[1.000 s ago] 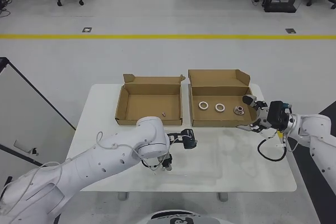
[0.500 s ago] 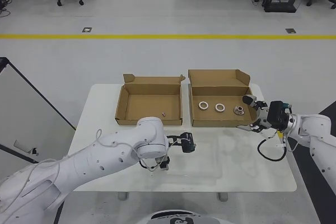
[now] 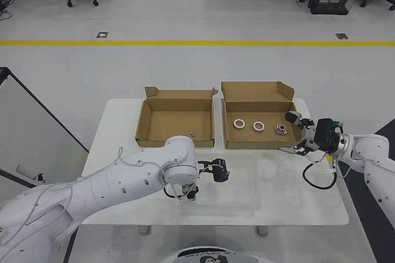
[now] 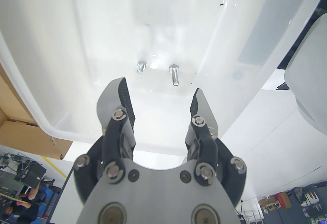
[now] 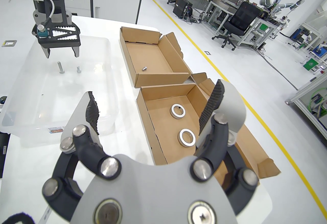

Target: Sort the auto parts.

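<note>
I hold left gripper [image 4: 160,87] open over clear bin [image 4: 46,43], jaws roughly lined on long bolt [image 4: 174,74], likely for pickup; short bolt [image 4: 140,66] beside it. Right gripper [image 5: 154,89] open, empty, near ring box [image 5: 146,110].

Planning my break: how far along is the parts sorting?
Done: one small metal part lies in the left box, and two rings plus a darker part in the right box. In hand: nothing; the left gripper hangs open over the clear bin, the right gripper open beside the right box. Left: a long bolt and a short bolt in the bin.
</note>
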